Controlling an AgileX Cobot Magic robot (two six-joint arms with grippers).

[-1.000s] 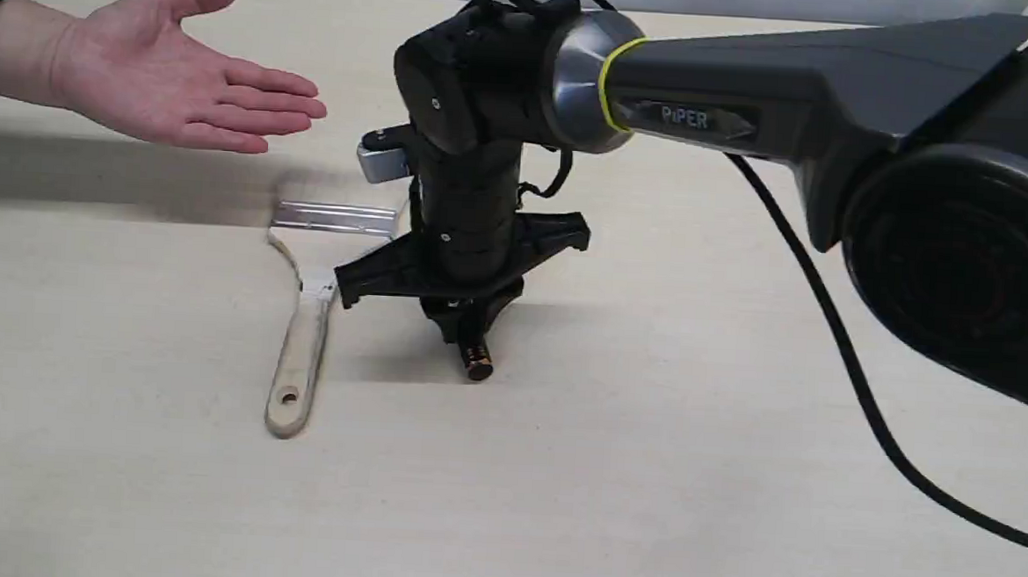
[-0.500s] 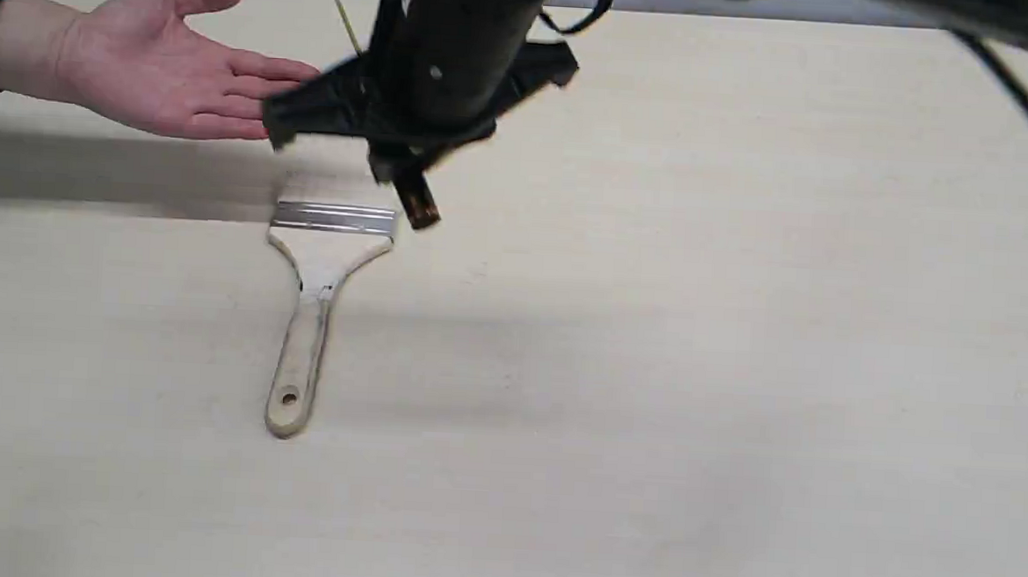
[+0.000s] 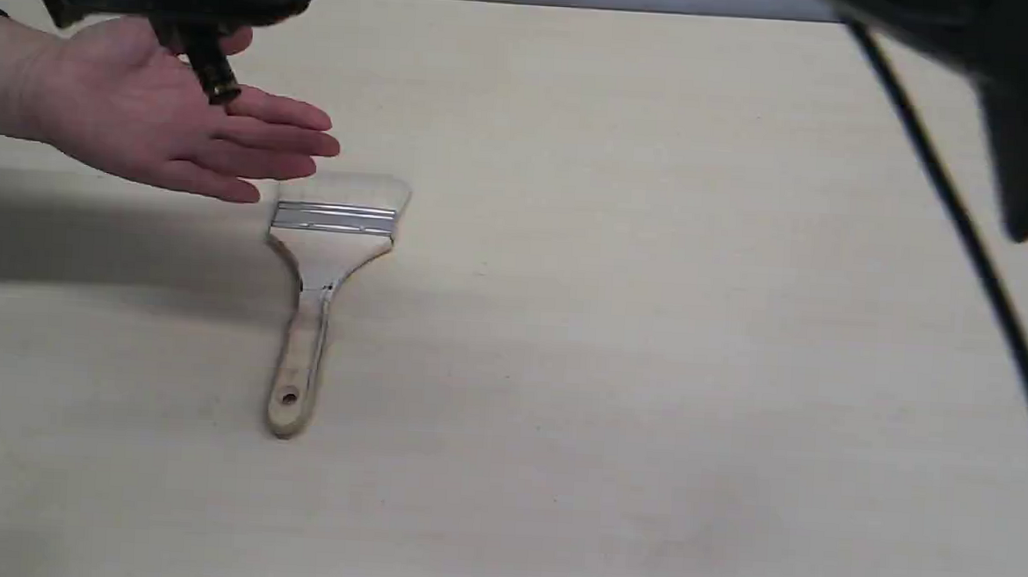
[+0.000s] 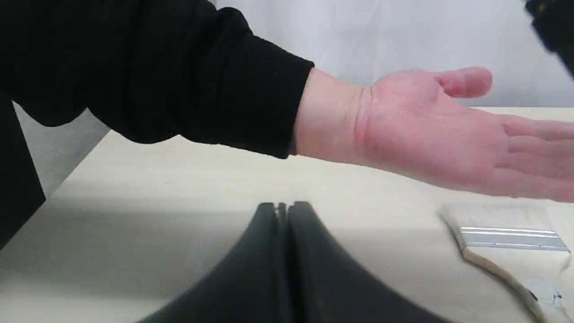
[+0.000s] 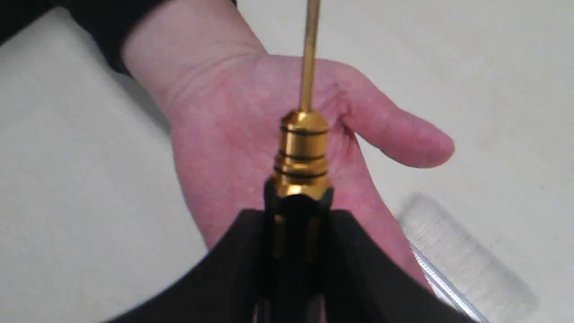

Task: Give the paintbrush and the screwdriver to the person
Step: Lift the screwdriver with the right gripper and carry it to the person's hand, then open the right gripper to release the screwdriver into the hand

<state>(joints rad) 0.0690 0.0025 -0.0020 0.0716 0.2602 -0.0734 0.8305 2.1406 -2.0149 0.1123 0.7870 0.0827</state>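
On the pale table [image 3: 650, 375] the paintbrush [image 3: 321, 243] lies flat, pale bristles just beside the fingertips of the person's hand [image 3: 136, 119], which is spread open, palm up. Above that palm the right gripper [image 5: 297, 224] clamps the screwdriver [image 5: 301, 148] by its black handle (gold collar and thin shaft show only at the right wrist), while the left gripper [image 4: 282, 208] is pressed together, empty.
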